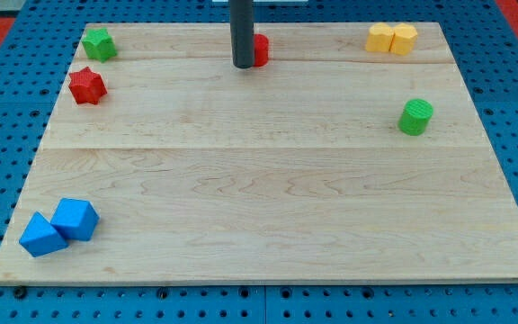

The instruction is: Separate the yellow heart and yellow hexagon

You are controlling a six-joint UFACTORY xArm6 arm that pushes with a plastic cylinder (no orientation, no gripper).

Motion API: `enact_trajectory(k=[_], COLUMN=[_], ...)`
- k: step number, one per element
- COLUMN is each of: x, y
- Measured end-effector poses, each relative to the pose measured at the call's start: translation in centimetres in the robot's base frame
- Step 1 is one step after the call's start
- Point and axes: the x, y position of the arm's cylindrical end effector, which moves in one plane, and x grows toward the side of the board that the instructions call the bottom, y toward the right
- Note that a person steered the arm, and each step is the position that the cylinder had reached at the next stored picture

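Note:
Two yellow blocks sit touching at the view's top right: the left one (380, 38) and the right one (404, 39). I cannot tell which is the heart and which the hexagon. My tip (242, 64) is near the top middle of the board, far to the left of the yellow pair. It stands just left of a red block (261, 49), which the rod partly hides.
A green star-like block (99, 43) is at the top left, with a red star (87, 85) below it. A green cylinder (415, 117) is at the right. Two blue blocks (42, 234) (75, 219) touch at the bottom left. The wooden board (268, 180) lies on a blue pegboard.

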Motion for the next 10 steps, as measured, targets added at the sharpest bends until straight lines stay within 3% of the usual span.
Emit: enact_trajectory(k=[4, 5, 6, 7, 9, 10], x=[-1.1, 2.2, 5.4, 5.7, 3.0, 0.0], y=[0.1, 3.0, 10.2, 18.1, 35.3, 36.5])
